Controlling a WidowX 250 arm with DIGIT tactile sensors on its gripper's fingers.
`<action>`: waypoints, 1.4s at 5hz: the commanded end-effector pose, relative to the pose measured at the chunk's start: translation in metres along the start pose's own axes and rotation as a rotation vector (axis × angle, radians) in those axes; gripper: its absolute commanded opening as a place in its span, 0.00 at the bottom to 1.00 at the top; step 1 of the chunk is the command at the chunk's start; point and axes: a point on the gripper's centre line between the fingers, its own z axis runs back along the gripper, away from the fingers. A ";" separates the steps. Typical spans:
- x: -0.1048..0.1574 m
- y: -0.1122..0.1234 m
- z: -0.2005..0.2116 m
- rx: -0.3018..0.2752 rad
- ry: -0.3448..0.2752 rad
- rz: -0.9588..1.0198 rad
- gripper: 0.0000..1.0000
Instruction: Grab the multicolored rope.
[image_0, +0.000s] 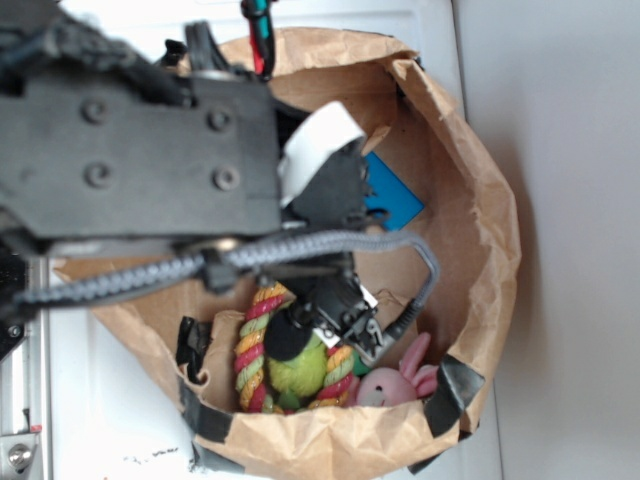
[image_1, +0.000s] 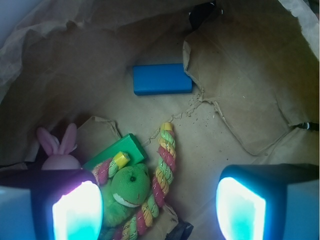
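Paper bag (image_1: 240, 100) floor: rope (image_1: 162, 165) arched around frog (image_1: 127, 192), beside bunny (image_1: 57, 150), green block (image_1: 117, 150), blue block (image_1: 162, 78). Gripper (image_1: 160, 205) spread wide above rope, not gripping, apparently positioned to descend.

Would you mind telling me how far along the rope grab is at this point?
Done: the gripper is down inside the paper bag, above the toys. In hand: nothing; in the wrist view its fingers stand apart, and the multicolored rope lies on the bag floor, closer to one finger than centred between them. Left: centre over the rope, descend, close and lift it.
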 end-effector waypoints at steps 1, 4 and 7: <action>0.011 0.004 -0.003 -0.027 -0.009 -0.012 1.00; 0.017 0.006 -0.038 0.010 0.015 0.027 1.00; 0.007 0.014 -0.064 -0.012 0.028 0.060 1.00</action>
